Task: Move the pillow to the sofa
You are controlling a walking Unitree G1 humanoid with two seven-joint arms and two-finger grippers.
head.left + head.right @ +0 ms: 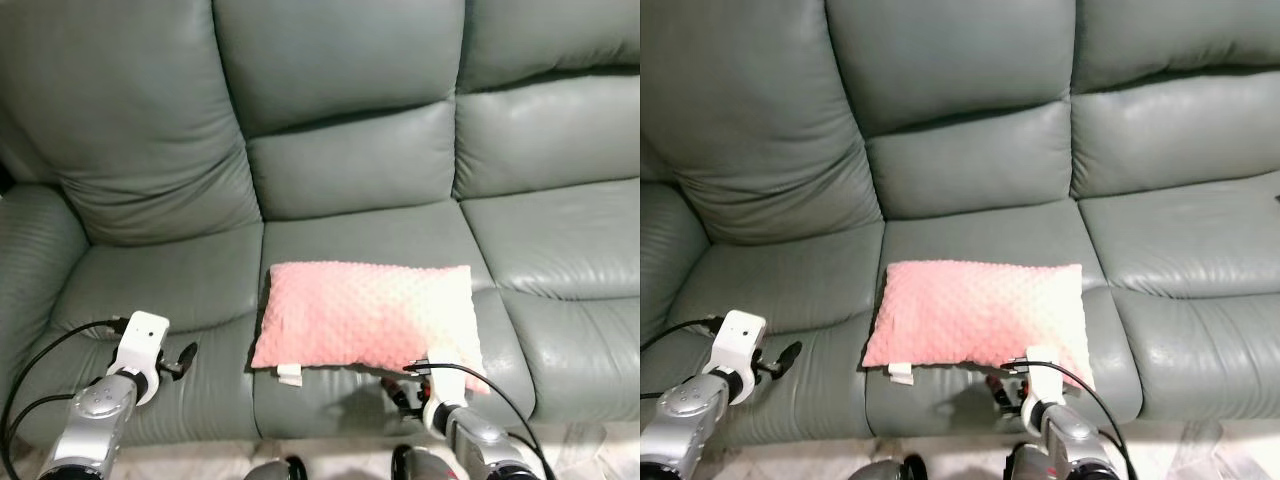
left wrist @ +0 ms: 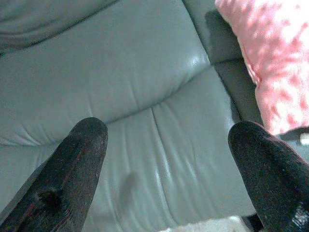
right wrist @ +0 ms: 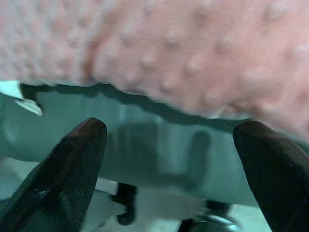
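A: What sits closest at the bottom of the head views?

B: The two silver arms. The right gripper (image 3: pixel 169 140) is low at the front edge of the grey-green leather three-seat sofa (image 1: pixel 340 130), just below the near right corner of the pink dimpled rectangular pillow (image 1: pixel 370 315). Its wrist view shows both black fingers (image 3: pixel 63 179) spread wide with nothing between them; the pillow's bumpy underside hangs just above them, not pinched.

A: And the left one?

B: The left gripper (image 2: pixel 169 159) hovers over the front of the left seat cushion, beside the pillow but apart from it. Its fingers (image 2: pixel 67 174) are also spread wide and hold nothing; the grey leather shows in the gap, and the pillow's edge is off to one side.

A: Where exactly is the pillow?

B: Lying flat on the middle seat cushion, long side running across the sofa, its right end stopping short of the seam with the right cushion. A small white tag (image 1: pixel 289 375) sticks out from its front edge near the left corner.

A: Anything else?

B: Black cables (image 1: pixel 40 370) loop from both wrists, and a strip of pale floor (image 1: pixel 340 460) shows under the sofa front.
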